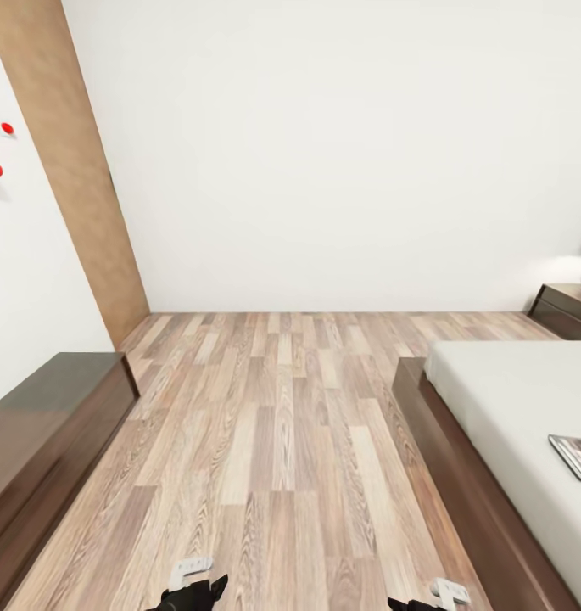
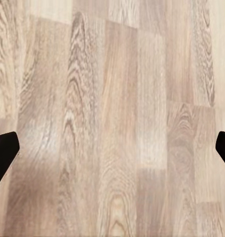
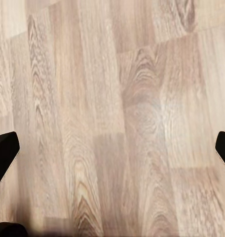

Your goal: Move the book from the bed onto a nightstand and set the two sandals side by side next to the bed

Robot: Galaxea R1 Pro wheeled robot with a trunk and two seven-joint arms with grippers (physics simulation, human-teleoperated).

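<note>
book (image 1: 576, 456) lying flat on the mattress near the side edge of the bed (image 1: 511, 399), cut by the head view's right border. nightstand (image 1: 567, 309) beyond the bed's far corner, against the white wall (image 1: 324, 153). a broad strip of plank floor (image 1: 273, 441) lies open between the bed frame's edge and a low dark cabinet (image 1: 44, 441) on the left. left end effector (image 2: 112, 153) and right end effector (image 3: 112, 153) both spread wide over the floor, holding nothing.

Wood-grain plank floor (image 1: 282, 441); glossy dark cabinet (image 1: 44, 424); mattress (image 1: 527, 399) seemingly matt cloth
</note>
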